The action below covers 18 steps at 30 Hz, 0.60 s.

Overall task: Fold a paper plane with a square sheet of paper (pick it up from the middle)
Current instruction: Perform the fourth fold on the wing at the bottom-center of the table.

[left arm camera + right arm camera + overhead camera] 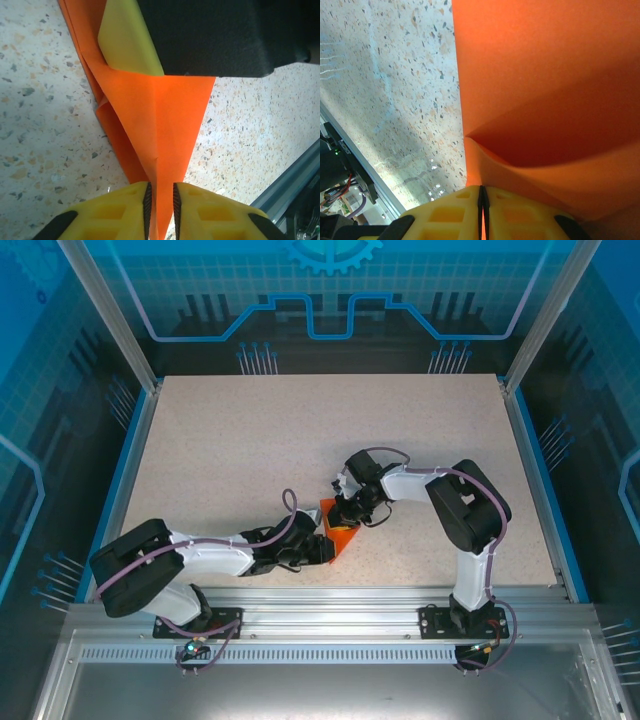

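Speckled table (250, 440): both arms meet near front centre. Orange paper (341, 537), folded to pointed shape, sits between the two grippers. Left gripper (160, 202): jaws nearly closed, not yet pinching paper's narrow end along crease. Right gripper (483, 200): jaws pressed together, clamping paper's opposite edge, sheet bulging just beyond fingertips.

Paper (342, 538) sits between left end effector (160, 202) and right end effector (483, 200).

Speckled beige surface (250, 440) is boxed in by blue-lit panels (320, 300) at 12 o'clock, aluminium rail (330, 605) bolted along 6.
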Available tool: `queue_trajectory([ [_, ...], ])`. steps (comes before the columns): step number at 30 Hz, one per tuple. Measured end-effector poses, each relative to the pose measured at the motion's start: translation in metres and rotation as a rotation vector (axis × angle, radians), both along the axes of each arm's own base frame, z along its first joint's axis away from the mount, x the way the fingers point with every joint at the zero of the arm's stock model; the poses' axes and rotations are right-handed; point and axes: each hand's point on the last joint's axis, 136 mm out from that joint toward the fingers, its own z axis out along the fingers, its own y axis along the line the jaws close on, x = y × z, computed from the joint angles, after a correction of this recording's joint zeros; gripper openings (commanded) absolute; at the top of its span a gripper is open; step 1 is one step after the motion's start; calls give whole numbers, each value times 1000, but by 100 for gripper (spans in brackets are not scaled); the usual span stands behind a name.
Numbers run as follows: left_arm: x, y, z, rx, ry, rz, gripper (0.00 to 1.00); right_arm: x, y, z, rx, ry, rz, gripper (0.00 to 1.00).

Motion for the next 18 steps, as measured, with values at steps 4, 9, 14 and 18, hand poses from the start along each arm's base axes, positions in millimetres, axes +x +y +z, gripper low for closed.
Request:
queue_trajectory([
  [4, 0, 0, -1, 8, 0, 0, 10, 0, 0, 0, -1, 0, 0, 12],
  [9, -2, -3, -5, 27, 0, -21, 4, 0, 0, 0, -2, 2, 0, 12],
  [14, -1, -10, -6, 39, -3, -43, 3, -1, -1, 0, -3, 3, 0, 12],
  [18, -1, -17, -8, 53, -9, -66, 1, -1, -1, 0, -4, 4, 0, 12],
])
